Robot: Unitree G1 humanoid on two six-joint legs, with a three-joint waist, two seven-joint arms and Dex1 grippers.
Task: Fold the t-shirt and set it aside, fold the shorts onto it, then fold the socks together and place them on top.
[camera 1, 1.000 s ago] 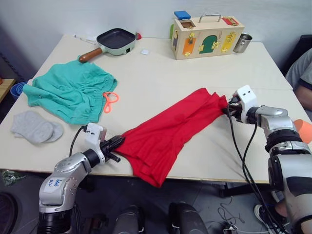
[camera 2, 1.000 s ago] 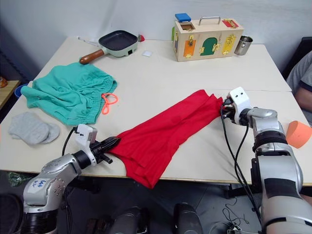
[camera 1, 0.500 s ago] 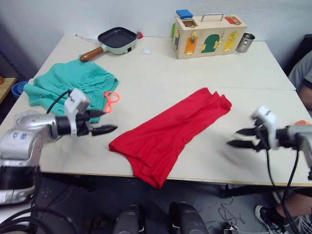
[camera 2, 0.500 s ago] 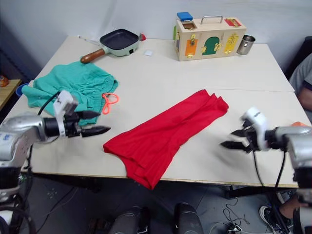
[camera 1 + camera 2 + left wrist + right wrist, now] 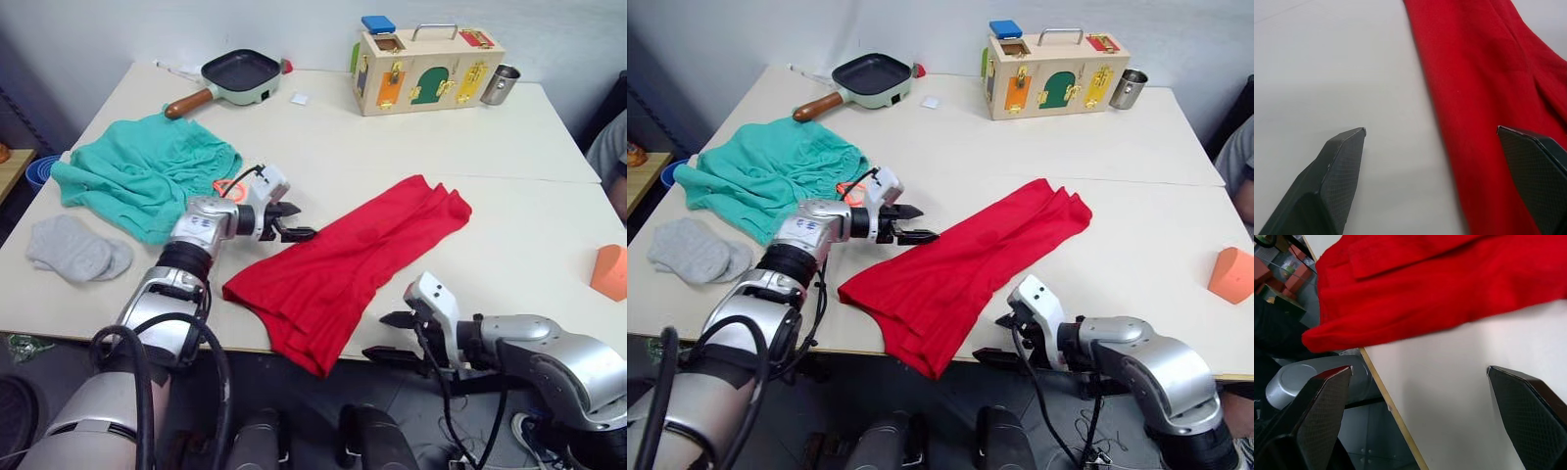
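- Pale tabletop spreads under a grey wall, and the garments lie on it in a loose row.
- At the far left, near the front edge, the socks lie flat, one overlapping the other.
- Just behind them the shorts lie crumpled, the orange drawstring poking out at their right side.
- Behind the shorts, at the back of the table, sits a frying pan with a wooden handle.
- Beside the drawstring, the left gripper hovers with its fingers spread apart and nothing between them, its tips on either side of the long left edge of the t-shirt.
- That t-shirt lies as a long folded band running diagonally from the front edge up toward the right, its near end hanging over the table edge.
- Right of that overhanging end, at the front edge, the right gripper is spread wide and empty, close to the shirt but not touching it.
- At the back right stand a wooden latch box and a metal cup.
- An orange block rests at the far right edge.
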